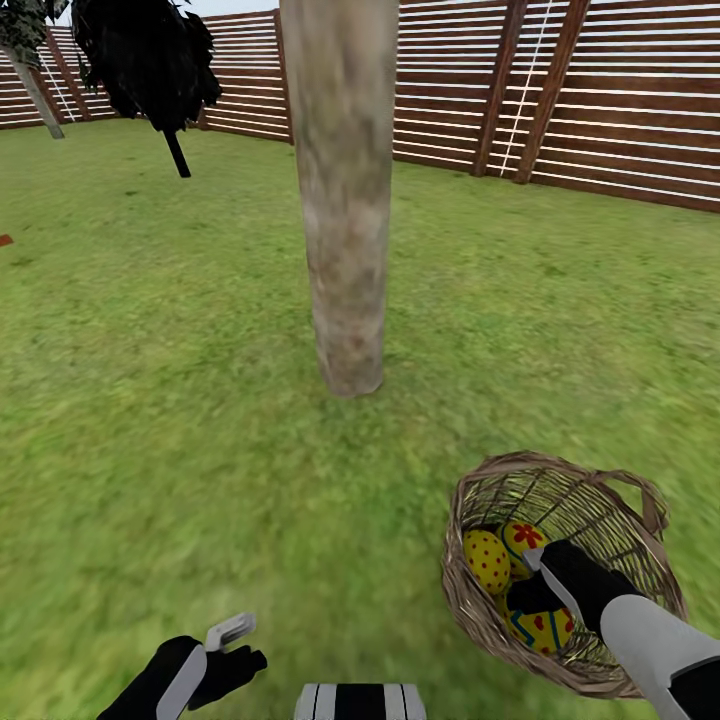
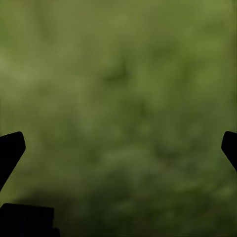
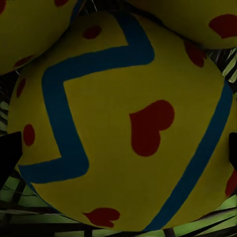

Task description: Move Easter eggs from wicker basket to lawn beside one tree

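Holding: your right gripper (image 1: 548, 585) spread around an egg (image 3: 123, 123), unclamped
Basket (image 1: 470, 600): three eggs, 4 o'clock of tree (image 1: 342, 200)
Left gripper (image 1: 235, 645): released

— Trunk of the tree (image 1: 343, 200) cut off at the top edge of the head view, canopy out of frame. Dark conical tree (image 1: 150, 60) at upper left clipped the same way.

— And in the wicker basket (image 1: 560, 570), lower right?

— Nearest of the Easter eggs (image 1: 545, 628) partly covered by the right gripper (image 1: 540, 570); the fingers stand open around it. In the right wrist view, egg (image 3: 118, 123) almost wholly in view, two more clipped at the top corners.

— Left wrist view?

— Blurred lawn (image 2: 118, 98), fingers (image 2: 10, 150) cut off at both edges.
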